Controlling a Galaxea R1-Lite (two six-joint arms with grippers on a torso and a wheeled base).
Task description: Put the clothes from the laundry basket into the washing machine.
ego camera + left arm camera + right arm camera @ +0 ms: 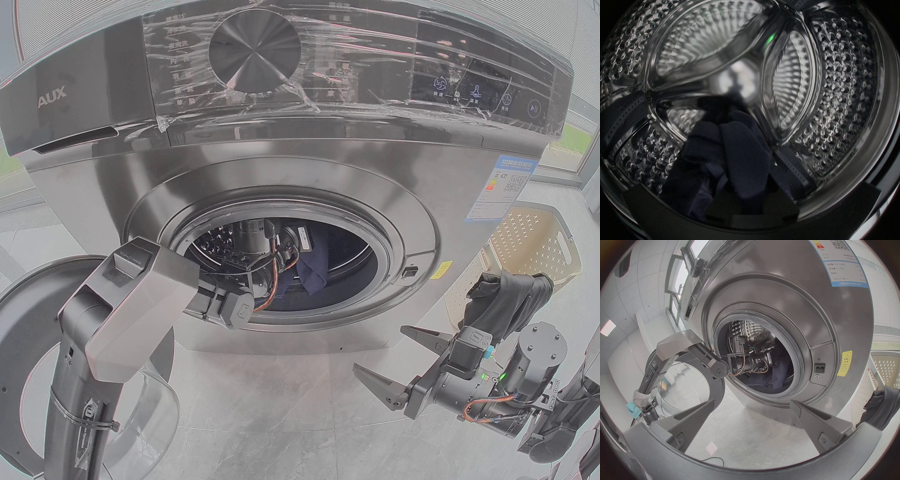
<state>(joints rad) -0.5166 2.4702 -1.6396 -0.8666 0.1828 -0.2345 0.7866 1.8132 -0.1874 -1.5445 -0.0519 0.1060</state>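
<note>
Navy garment [740,156] in drum [843,78] ahead of left gripper [294,240], grip unclear; right gripper [380,349] open, empty; black garment [506,300] behind it not yet loaded.

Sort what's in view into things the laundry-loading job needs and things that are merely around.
Job:
washing machine
navy garment in its drum
laundry basket beside the machine
black garment draped over the basket's rim
right gripper, open above the floor

Just there:
control dial
energy label
yellow sticker
</note>
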